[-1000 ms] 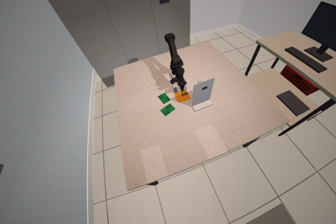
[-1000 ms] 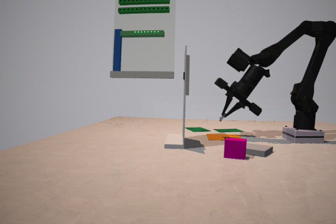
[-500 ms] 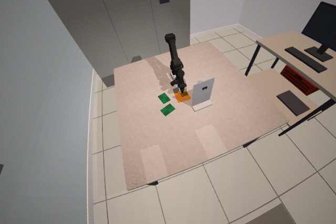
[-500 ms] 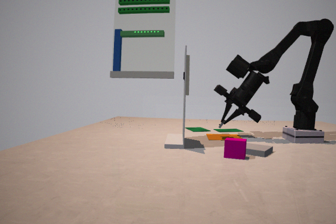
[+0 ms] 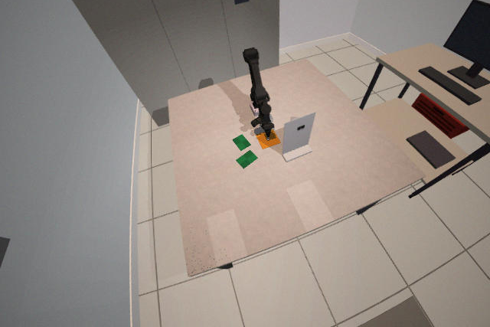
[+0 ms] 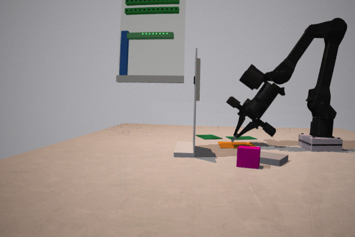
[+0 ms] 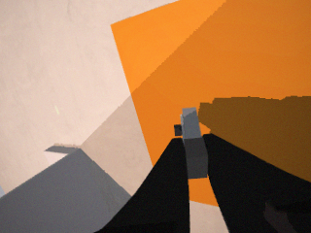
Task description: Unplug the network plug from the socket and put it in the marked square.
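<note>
My gripper points steeply down and is shut on the small grey network plug. The plug hangs over the orange marked square, very close to its surface; I cannot tell if it touches. The upright grey panel stands just to the right of the square in the top view. Its dark sockets look empty.
Two green squares lie on the table beyond the orange one. A magenta cube and a flat grey block sit near the square. The arm's base stands behind. A board with green strips hangs farther off.
</note>
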Controlling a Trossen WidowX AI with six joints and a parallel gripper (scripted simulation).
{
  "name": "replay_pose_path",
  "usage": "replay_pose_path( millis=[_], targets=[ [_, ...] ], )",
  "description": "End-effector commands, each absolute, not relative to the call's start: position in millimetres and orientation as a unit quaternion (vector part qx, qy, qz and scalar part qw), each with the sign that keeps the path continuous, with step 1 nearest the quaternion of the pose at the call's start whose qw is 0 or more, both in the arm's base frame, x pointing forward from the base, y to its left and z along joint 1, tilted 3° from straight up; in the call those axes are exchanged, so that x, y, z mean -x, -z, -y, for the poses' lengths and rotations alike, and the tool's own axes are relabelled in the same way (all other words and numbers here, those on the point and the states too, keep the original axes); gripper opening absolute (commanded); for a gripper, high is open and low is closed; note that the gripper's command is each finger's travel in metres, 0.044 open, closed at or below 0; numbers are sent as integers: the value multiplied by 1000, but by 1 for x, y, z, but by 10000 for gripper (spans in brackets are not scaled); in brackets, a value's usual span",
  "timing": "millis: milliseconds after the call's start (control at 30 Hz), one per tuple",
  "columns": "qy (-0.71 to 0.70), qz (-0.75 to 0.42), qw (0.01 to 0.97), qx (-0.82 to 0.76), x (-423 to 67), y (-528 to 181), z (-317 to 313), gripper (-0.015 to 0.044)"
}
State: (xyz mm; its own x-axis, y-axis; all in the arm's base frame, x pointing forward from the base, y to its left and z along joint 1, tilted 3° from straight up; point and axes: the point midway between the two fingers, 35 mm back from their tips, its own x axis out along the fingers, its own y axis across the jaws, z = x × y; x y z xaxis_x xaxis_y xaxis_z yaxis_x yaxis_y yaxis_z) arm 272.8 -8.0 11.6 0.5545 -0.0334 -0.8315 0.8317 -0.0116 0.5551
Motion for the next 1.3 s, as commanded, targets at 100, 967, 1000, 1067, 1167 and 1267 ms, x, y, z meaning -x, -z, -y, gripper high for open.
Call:
replay_pose_path(
  millis=[100, 967, 1000, 1067, 1167, 1267],
  targets=[
    [347, -321, 624, -622, -271, -4, 8, 0],
    [346, -322, 625, -621, -271, -3, 8, 156],
    [346, -321, 625, -621, -271, -3, 8, 156],
    [346, -321, 625, -621, -270, -5, 8, 156],
    [347, -321, 625, -621, -269, -7, 8, 156],
    [347, -321, 625, -621, -268, -9, 8, 156]
  ],
)
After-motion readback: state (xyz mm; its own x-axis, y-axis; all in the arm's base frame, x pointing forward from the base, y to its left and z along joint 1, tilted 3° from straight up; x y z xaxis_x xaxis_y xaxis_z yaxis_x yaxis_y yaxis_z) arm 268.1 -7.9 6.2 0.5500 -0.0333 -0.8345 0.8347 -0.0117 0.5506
